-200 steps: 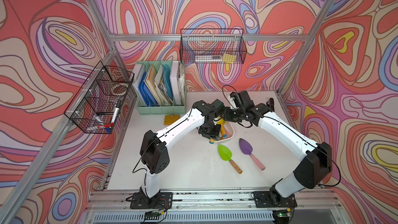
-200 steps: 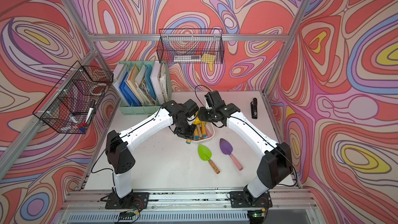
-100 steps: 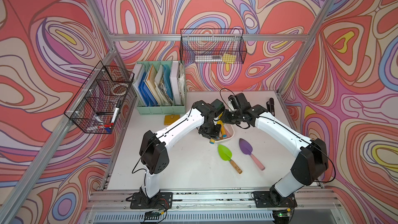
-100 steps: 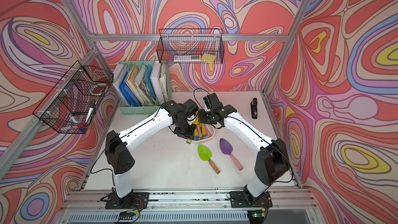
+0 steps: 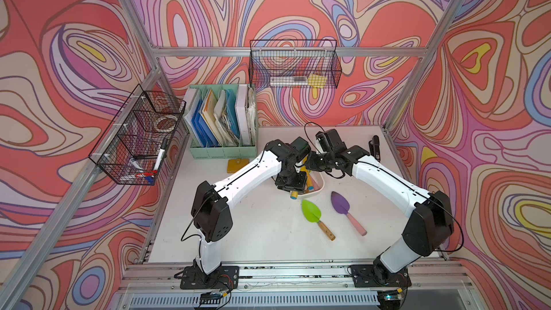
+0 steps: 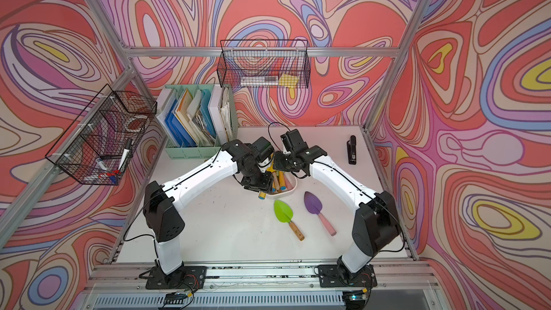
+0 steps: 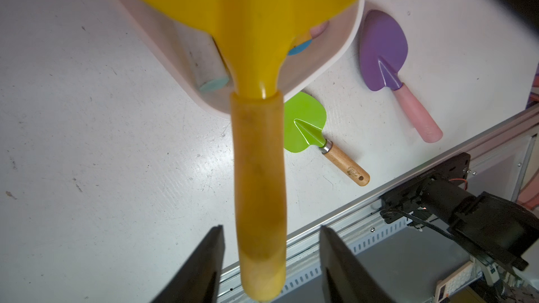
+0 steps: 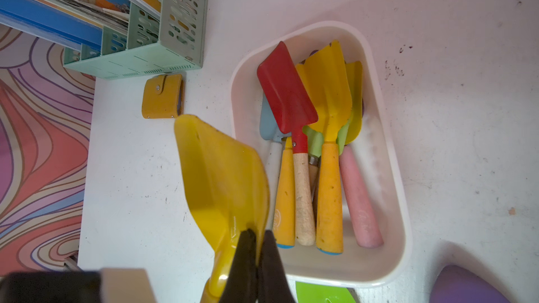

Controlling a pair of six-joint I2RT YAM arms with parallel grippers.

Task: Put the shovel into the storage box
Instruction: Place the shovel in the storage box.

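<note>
Yellow was what filled both wrist views: the yellow shovel (image 8: 221, 188) hung above the table (image 5: 244, 234), its blade edge pinched between the right gripper (image 8: 258, 246) fingers, which were pressed together on it. I saw the left gripper (image 7: 271, 260) fingers standing apart on either side of the shovel's yellow handle, not touching it. The storage box (image 8: 390, 170), white plastic, sat near the table's centre, toward twelve o'clock from the arm bases, just beside the held shovel's blade. Inside it lay a red shovel (image 8: 287, 97) on top, with yellow, pale blue and pink-handled ones beneath. In both top views a green shovel (image 5: 311, 211) and a purple shovel (image 5: 340, 204) lay on the table at about four to five o'clock from the box, the green blade nearly touching its rim. A mint-green file organizer (image 5: 222, 150) stood at about ten o'clock from the box, with a small yellow wallet (image 8: 162, 96) between them.
</note>
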